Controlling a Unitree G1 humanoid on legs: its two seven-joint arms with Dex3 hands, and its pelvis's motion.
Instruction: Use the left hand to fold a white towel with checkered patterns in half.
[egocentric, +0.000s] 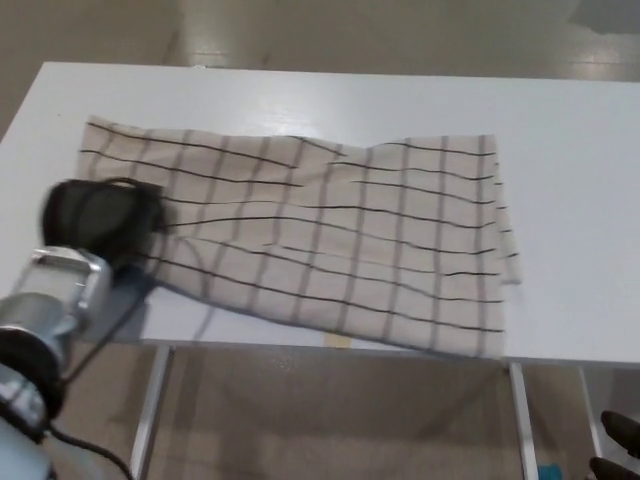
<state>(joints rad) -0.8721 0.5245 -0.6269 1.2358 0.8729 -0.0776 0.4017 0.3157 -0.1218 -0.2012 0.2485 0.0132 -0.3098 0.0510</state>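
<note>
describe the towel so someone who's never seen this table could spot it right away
On the white table, a pale cloth lies across the middle: that is the towel. It is cream-white with thin black grid lines, and the robot's black left hand sits at its left end. Nothing else lies on the table.

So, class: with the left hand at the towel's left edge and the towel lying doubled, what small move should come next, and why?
Probably lift the left hand slightly, taking the left edge of the checkered towel off the white table. The towel lies doubled and the hand sits on that edge, though blur hides whether it has a firm pinch, so a small lift would test the grip before carrying the edge rightward.
</note>
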